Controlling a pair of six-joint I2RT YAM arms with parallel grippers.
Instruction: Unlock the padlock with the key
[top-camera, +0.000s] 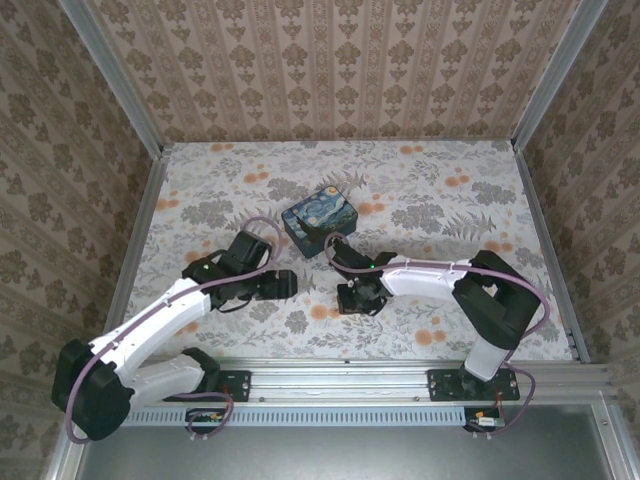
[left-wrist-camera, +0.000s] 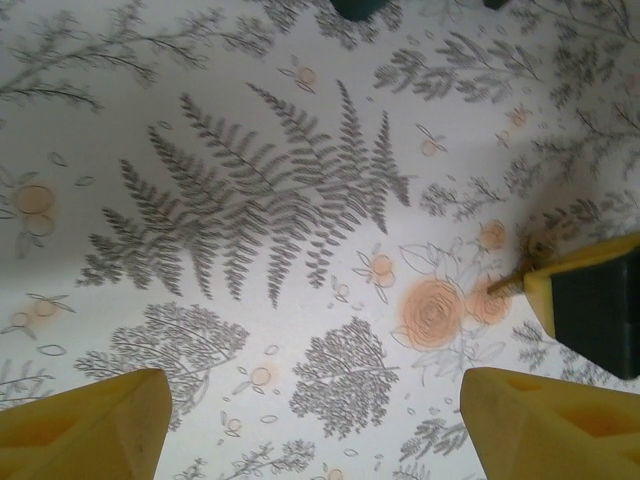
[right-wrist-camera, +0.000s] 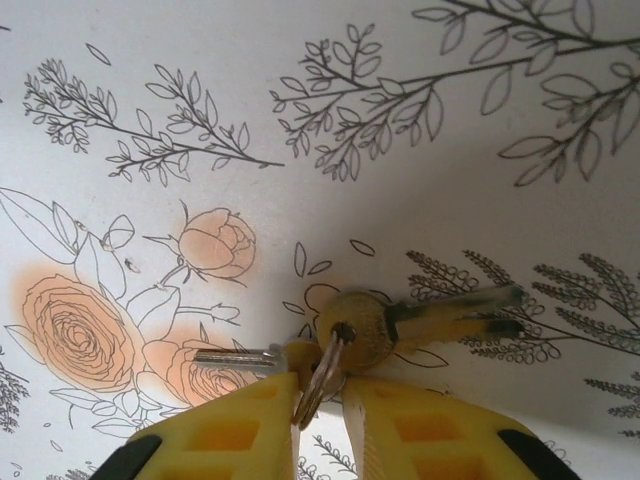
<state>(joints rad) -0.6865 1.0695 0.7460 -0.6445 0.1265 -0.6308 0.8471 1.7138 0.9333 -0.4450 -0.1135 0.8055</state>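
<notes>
Overhead view high; 2 wrist views near tabletop.

Lighting bright, diffuse, overhead; soft shadows on desk. Wrist views slightly soft; key tip blurred.

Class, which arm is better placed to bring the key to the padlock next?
Right. The right claw pinches the key by its ring, just over the table; the left claw is open, empty.

The left arm and right arm have white shells between black joints. Each carries a lilac cable and a small green light. The fingers are yellow, moulded with shallow rectangular recesses.
</notes>
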